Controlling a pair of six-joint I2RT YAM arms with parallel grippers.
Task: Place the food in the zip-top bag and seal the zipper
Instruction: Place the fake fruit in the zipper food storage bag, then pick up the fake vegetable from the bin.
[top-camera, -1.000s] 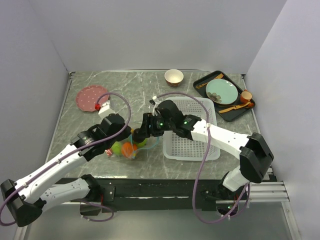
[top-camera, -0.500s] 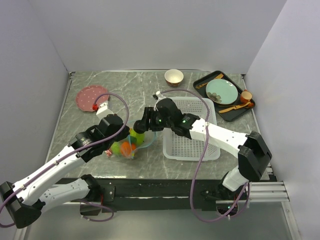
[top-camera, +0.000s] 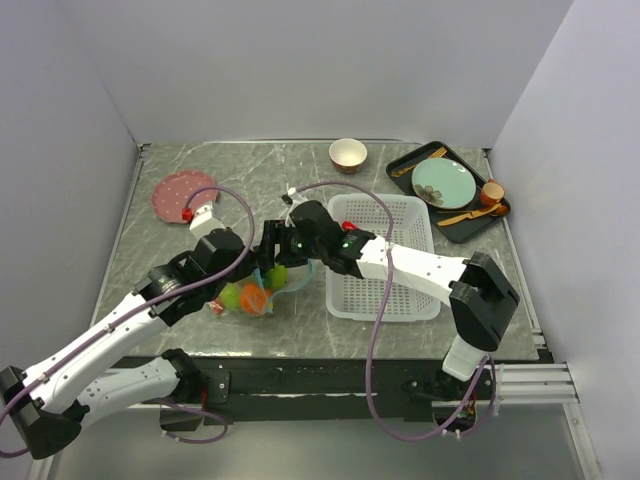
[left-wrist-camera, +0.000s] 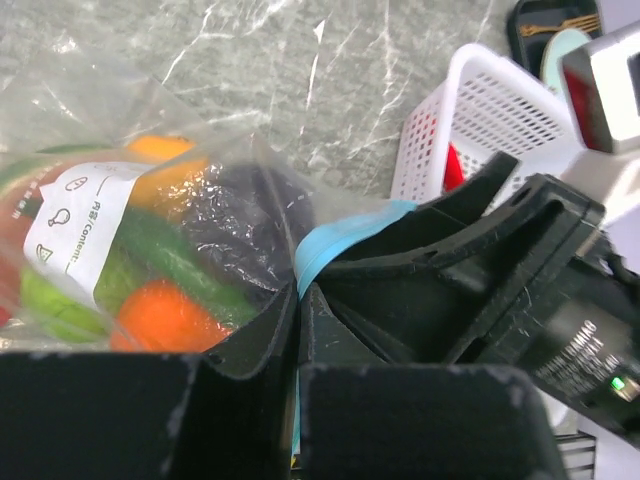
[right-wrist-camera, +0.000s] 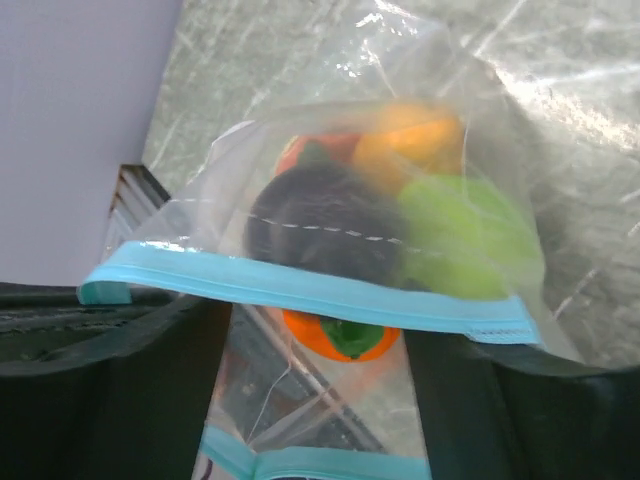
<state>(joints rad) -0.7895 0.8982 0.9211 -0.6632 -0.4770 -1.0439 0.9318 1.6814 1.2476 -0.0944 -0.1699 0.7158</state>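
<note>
Above the bench, the left pincer is clenched on the teal-blue zipper of the zip-top bag, the strip pinched between its dark fingers. The bag lies on the marbled surface between the two arms, just left of the white basket.

The food sits inside the clear plastic. A green apple, a dark brown piece, an orange and a red-orange piece press against the film in the right wrist view, and green and orange shapes show beside a printed white label in the left wrist view.

The right pincer is released, its fingers spread wide on either side of the bag's mouth. One run of the zipper stretches across the gap above them. A second run of teal strip shows lower in that view, apart from the first, with an orange fruit between the two.

From above, the right arm reaches leftward over the basket to meet the bag.

Farther back, a pink plate lies at the far left and a small bowl at the far middle. A black tray with a teal plate lies at the far right.
</note>
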